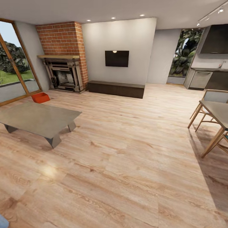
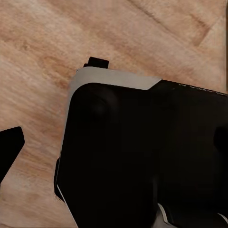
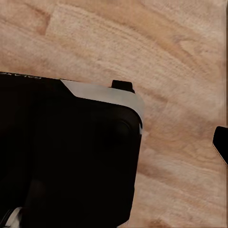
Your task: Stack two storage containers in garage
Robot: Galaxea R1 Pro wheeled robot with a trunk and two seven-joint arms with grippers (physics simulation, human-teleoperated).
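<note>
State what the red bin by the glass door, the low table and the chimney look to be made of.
Storage container: probably plastic, uniform matte red-orange walls.
Low table: perhaps concrete or painted metal, flat dull grey top.
Chimney: red brick, mortar lines visible.

1. From the head view I see a wide stretch of bare wood-plank floor running from the bottom of the frame up the centre to the low dark bench under the wall-mounted TV.
2. At left, a low grey coffee table blocks the straight line to the red-orange storage container, which sits on the floor behind its far edge, near the glass door.
3. A strip of floor is open between the coffee table and the brick fireplace.
4. At right, a dining table and wooden chairs crowd the frame edge.
5. Under both wrist cameras I see the robot's dark base over plank floor.
</note>
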